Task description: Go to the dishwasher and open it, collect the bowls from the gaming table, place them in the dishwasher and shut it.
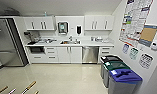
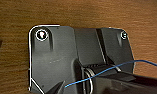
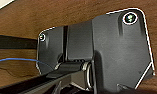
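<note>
The dishwasher (image 1: 90,54) stands straight ahead across the room, a stainless-steel front under the white counter (image 1: 69,44), just right of the sink cabinet. Its door is shut and its bar handle runs along the top. In the left wrist view a brown wood-grain surface (image 2: 94,12) lies behind the robot's own dark plate, and the right wrist view has a similar wood surface (image 3: 56,15). A thin blue wire (image 2: 114,68) crosses the left wrist view.
A tall steel fridge (image 1: 9,42) stands at the left. Three bins line the right wall: black (image 1: 110,59), green (image 1: 117,66), blue (image 1: 124,77). A sink (image 1: 70,42) sits in the counter. Pale glossy floor (image 1: 64,77) stretches between. Wooden handles (image 1: 29,87) poke in at the near left.
</note>
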